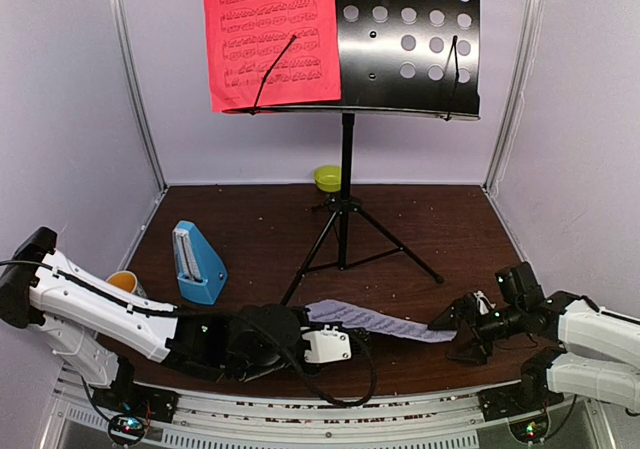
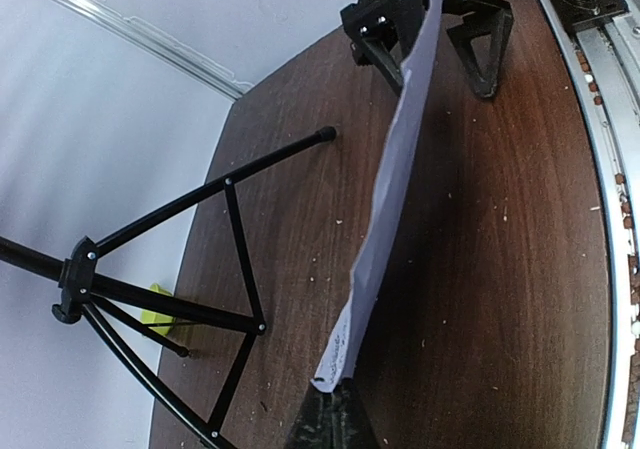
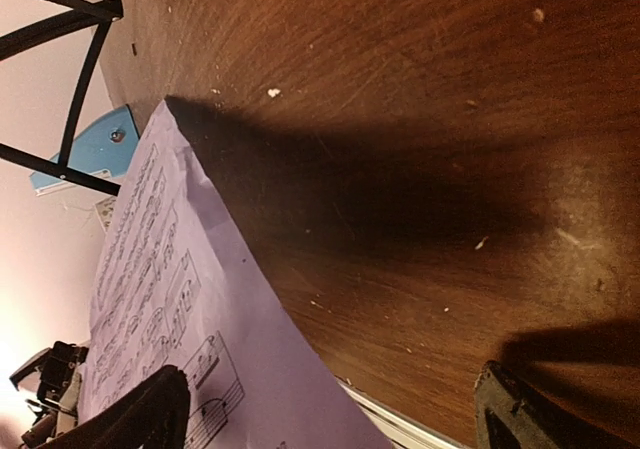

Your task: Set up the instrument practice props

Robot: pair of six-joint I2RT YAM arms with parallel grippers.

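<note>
left gripper (image 2: 332, 404) is pinching the near-left end of the light purple music sheet (image 2: 395, 169), which runs lengthwise rightward between the right gripper's (image 2: 428, 47) wide-open fingers

Top view: music stand (image 1: 410, 29) and red sheet (image 1: 270, 34) are cropped by the top edge, notes too small to read. Mug (image 1: 122, 281) is mostly behind the left arm, only the rim shows. Green bowl (image 1: 328, 177) sits partly behind the stand's pole. Left pincer (image 2: 335, 397) is buried under its wrist housing from above. On its own camera the fingers run off the bottom edge, only the tips showing, pinched on the light purple sheet (image 2: 395, 169). The sheet is edge-on, print unreadable. Right pincer (image 2: 438, 79) is clipped by the top edge there. Its own camera shows two finger stubs, spread wide. Metronome (image 3: 100, 149) is half hidden behind stand legs and sheet.
</note>
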